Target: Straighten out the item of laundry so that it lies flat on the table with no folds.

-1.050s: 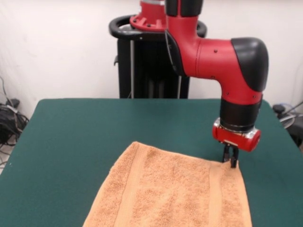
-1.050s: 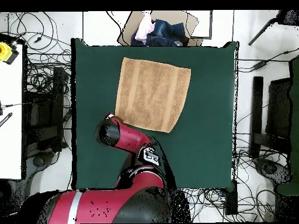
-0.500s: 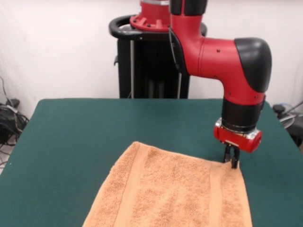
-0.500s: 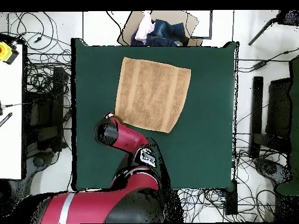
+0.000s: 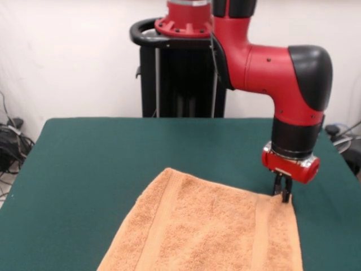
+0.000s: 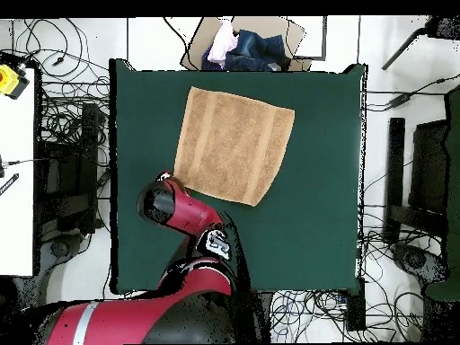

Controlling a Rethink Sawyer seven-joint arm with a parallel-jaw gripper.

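At the towel (image 5: 211, 228) corner, gripper (image 5: 283, 195) jaws pinch cloth; recommend dragging low, outward along the counter (image 5: 113, 152).

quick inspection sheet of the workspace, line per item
surface: green table, bare apart from the towel
job's things: tan towel spread out, slightly skewed to the table edges, no folds seen
clutter: nothing seen on the table
gripper: gripper down at the towel's corner; appears shut on it
cables: loose cables on the floor on several sides of the table
surroundings: cardboard box holding cloth off one table edge, white bench at one side, black pedestal behind the table
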